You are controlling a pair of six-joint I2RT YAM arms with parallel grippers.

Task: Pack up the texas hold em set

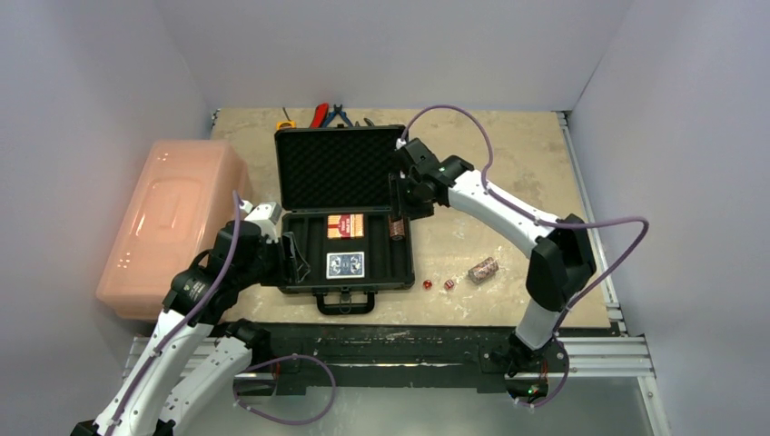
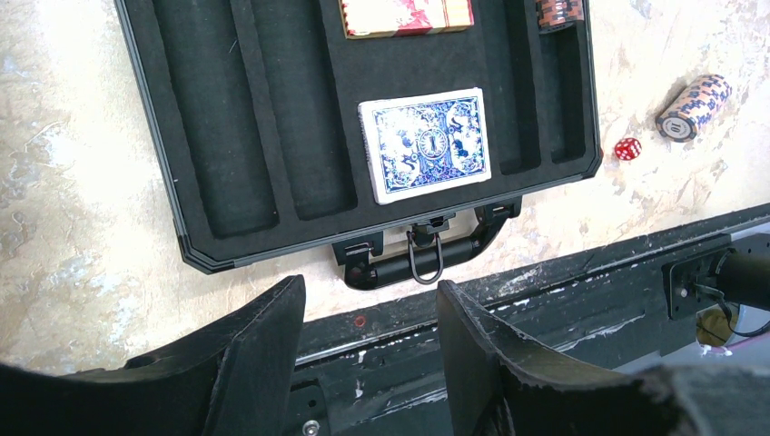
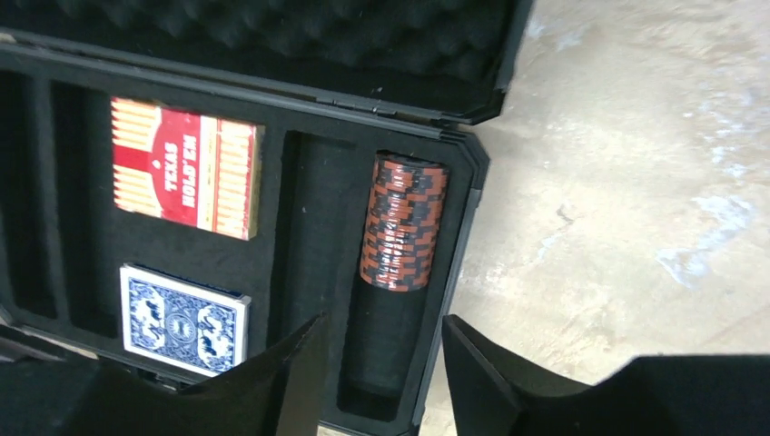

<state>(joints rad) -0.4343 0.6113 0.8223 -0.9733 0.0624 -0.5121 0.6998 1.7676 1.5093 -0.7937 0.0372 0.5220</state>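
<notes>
The case (image 1: 301, 251) holds a far deck (image 1: 345, 225), a near deck (image 1: 345, 265) and a roll (image 1: 397, 227) in its right slot. Right of it lie dice (image 1: 427, 284) and a loose roll (image 1: 483, 270).

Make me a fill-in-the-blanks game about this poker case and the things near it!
1. The lid of the case is ____.
2. The red cards lie farther from the handle than the ____ cards.
3. The first chip roll lies in the case; the second chip roll lies on the ____.
4. The number of red dice beside the case is ____.
Missing words: open; blue; table; two.
</notes>
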